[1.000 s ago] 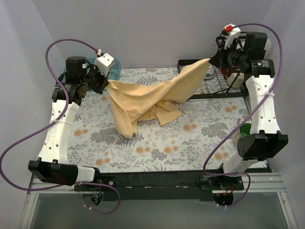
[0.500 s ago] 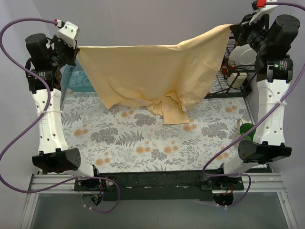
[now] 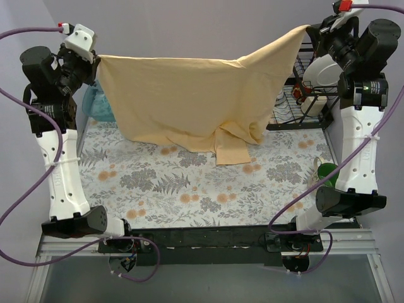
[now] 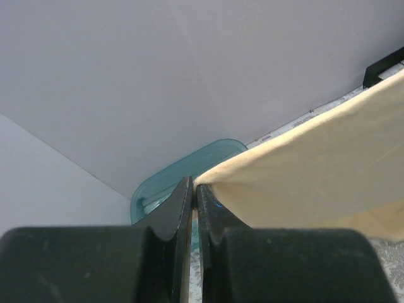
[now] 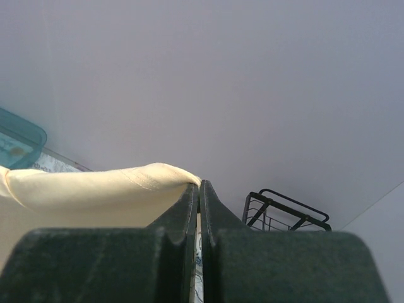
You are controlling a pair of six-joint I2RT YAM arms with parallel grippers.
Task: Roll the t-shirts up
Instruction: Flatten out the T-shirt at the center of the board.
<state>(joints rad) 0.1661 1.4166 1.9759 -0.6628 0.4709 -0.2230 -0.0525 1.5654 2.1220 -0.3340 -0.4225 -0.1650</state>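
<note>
Above the far left corner of the floral-patterned tabletop [image 3: 189, 196], the left pincer [image 3: 95, 60] is pressed together on one top corner of the pale yellow cotton t-shirt [image 3: 189, 101], the cloth nipped between its black fingertips. Under it, on that same far left corner of the tabletop, sits a translucent teal plastic tub [image 3: 96, 108], partly hidden by the cloth.

The t-shirt hangs like a curtain over the far half of the tabletop. Its top edge is stretched nearly taut between the two arms, and its lower folds bunch up right of centre, with the lowest flap resting on the tabletop.

High over the far right corner of the tabletop, the right pincer [image 3: 310, 30] is likewise clamped on the opposite top corner of the cloth. Below it a black wire rack [image 3: 297, 104] stands on the tabletop's far right corner, and a green cup [image 3: 325, 172] sits at the tabletop's right edge.

As for progress, I judge the work barely begun. The shirt is lifted and spread, but it is not laid flat, nothing is folded and no roll is started. Only this one garment is in view, so laying it down, smoothing it and rolling it all remain
</note>
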